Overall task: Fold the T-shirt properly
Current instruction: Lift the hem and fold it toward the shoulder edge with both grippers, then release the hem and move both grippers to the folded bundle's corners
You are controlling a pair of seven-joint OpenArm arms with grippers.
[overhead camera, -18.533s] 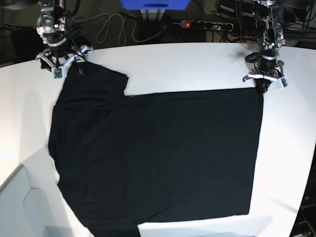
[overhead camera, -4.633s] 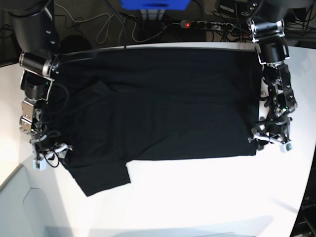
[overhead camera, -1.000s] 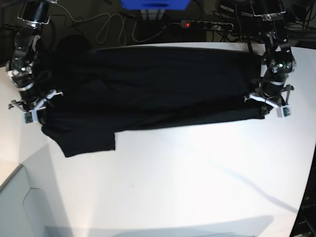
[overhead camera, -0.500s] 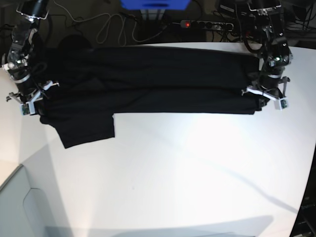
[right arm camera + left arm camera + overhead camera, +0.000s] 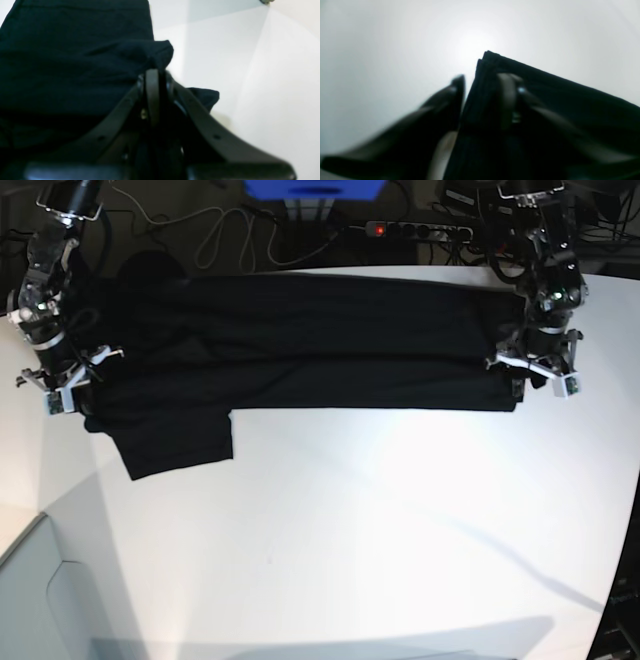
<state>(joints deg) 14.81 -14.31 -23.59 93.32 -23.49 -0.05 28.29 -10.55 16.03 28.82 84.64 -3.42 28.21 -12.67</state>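
Observation:
The black T-shirt (image 5: 300,350) lies as a long folded band across the back of the white table (image 5: 400,530), one sleeve (image 5: 175,442) sticking out toward the front at the left. At its right end, my left gripper (image 5: 527,380) is open: in the left wrist view one finger (image 5: 456,86) is over bare table and the other (image 5: 506,82) over the cloth, with the layered corner (image 5: 490,58) between them. My right gripper (image 5: 70,395) sits at the left end. Its fingers (image 5: 153,75) are pressed together on a bunched fold of cloth (image 5: 150,53).
Behind the table lie a power strip (image 5: 420,228), loose cables (image 5: 220,235) and a blue object (image 5: 313,188). A grey panel (image 5: 50,600) meets the table at the front left. The table's right edge curves close to the left arm.
The left gripper's fingers have parted from shut. The folded band's front edge has drawn back and settled flat and straight. Both arms shifted slightly toward the back.

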